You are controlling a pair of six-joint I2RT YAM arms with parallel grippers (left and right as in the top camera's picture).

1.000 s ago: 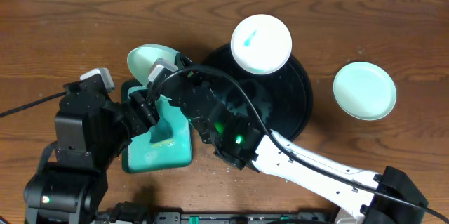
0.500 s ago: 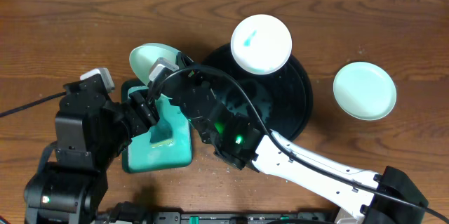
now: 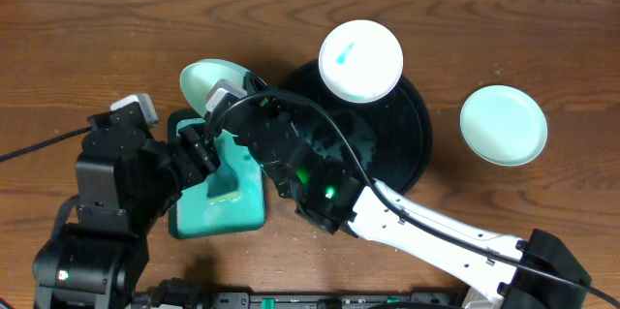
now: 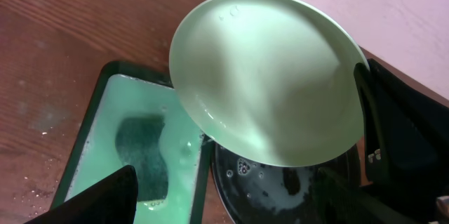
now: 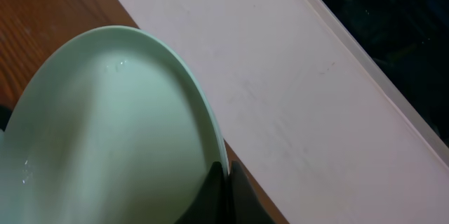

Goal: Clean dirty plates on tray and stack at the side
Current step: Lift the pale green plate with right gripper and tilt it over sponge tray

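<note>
Since it presumably awaits scrubbing, we list one mint plate, tilted above the sponge tray, right gripper pinched on its rim, left gripper spread wide, empty.

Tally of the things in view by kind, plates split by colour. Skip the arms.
white plates: 1
mint green plates: 2
black tray: 1
teal sponge tray: 1
Total: 5

Mint plate; white plate, teal smear; black tray.
</note>
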